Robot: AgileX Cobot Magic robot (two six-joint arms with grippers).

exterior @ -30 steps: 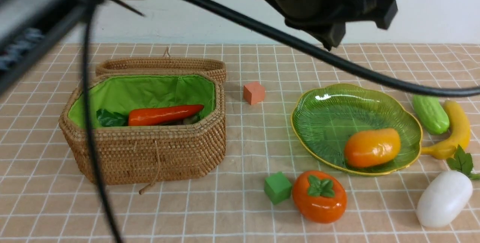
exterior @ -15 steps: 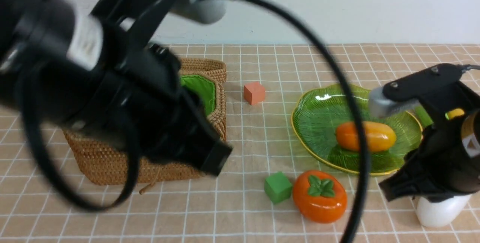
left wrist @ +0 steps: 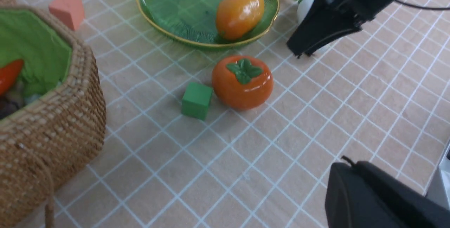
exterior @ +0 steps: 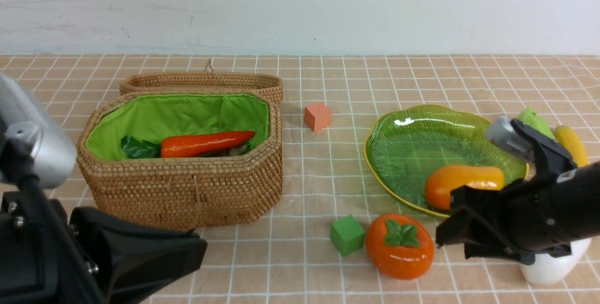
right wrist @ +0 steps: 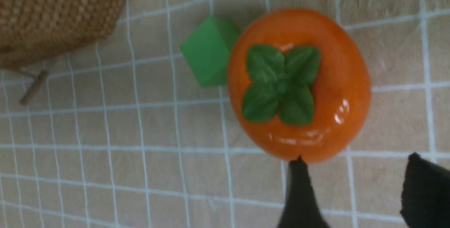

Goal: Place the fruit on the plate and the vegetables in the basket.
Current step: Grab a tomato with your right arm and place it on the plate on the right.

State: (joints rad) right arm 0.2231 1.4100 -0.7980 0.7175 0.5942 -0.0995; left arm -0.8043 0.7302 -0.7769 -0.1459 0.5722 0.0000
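The biggest change is in the two arms. Half a second back the left pincer (exterior: 194,250) is a blur in front of the basket. Now it is held high at the near edge, closed, with nothing in it that I can see. The right pincer (right wrist: 357,171), out of view a second back, is now down close to the surface (exterior: 300,177), its jaws spread and nothing between them.

Well apart from the right pincer, off to its left, the basket (exterior: 187,191) stands with its lid back and the carrot (exterior: 206,143) lies inside as before. Just beyond the pincer is the plate (exterior: 412,125). The radish (exterior: 548,266) lies under the pincer's body, mostly hidden.

The persimmon (right wrist: 299,83) rests on the surface right ahead of the open tips. One tip is at its edge, but I cannot tell whether it touches. The mango (exterior: 450,182) is on the plate, about where it lay a second back. The banana (exterior: 571,142) and cucumber (exterior: 532,117) show only in part, behind the pincer's body.

The green cube (right wrist: 207,50) sits just beside the persimmon on the side away from the pincer. The pink cube (exterior: 317,116) is well apart, between basket and plate.

So the mango looks settled, and the opened jaws suggest the persimmon is the next fruit for the plate. The banana, radish and cucumber are not yet sorted.
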